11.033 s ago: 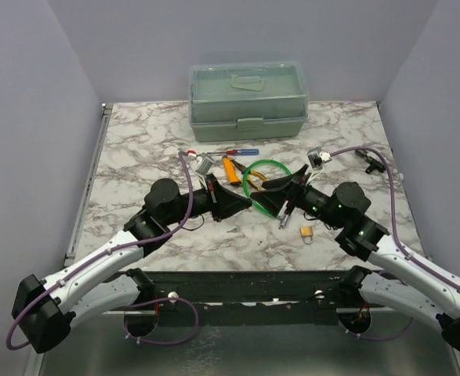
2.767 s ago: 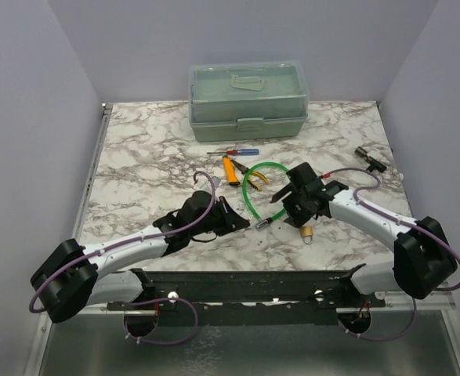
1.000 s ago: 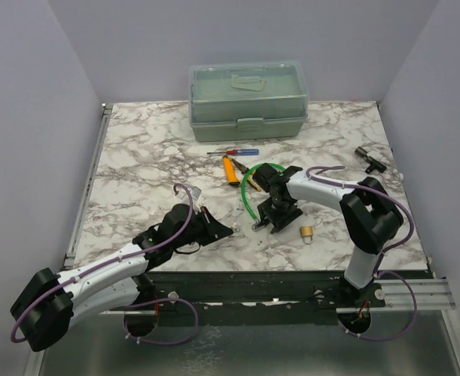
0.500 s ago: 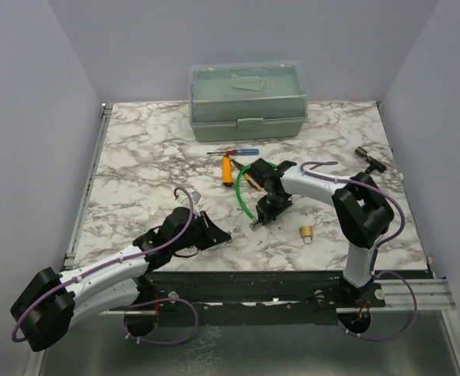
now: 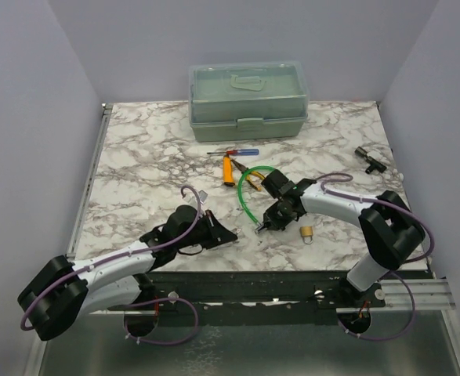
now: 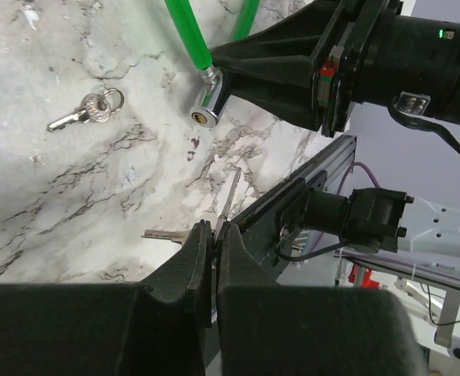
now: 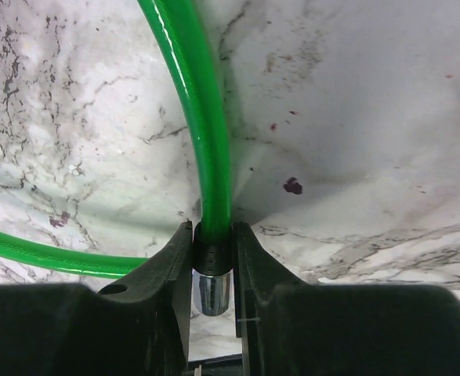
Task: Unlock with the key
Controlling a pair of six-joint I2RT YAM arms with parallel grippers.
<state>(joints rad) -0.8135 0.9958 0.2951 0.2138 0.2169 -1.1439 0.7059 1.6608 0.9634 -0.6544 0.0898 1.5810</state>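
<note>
My left arm lies low and stretched out from the near left corner toward the middle of the marble table (image 5: 135, 157). The left gripper (image 6: 214, 231) is pinched fully together on the key (image 6: 230, 194). The key's thin silver blade pokes out past the fingertips, up and off the table, toward the green cable (image 7: 206, 141). A second flat sliver sticks out sideways at the same pinch; I cannot tell what it is.

My right arm rises from its base, folds at the elbow near the right edge and reaches back left across the table. Its wrist is tipped down, and the right gripper (image 7: 212, 235) is clamped narrowly on the black collar at the cable's end. The chrome tip (image 6: 205, 110) juts out just beyond the fingers, facing my left wrist camera and a little apart from the key.

A small ring of keys (image 6: 88, 110) lies flat on the marble beside that tip. The brass padlock (image 5: 306, 233) sits by itself near the right forearm.
</note>
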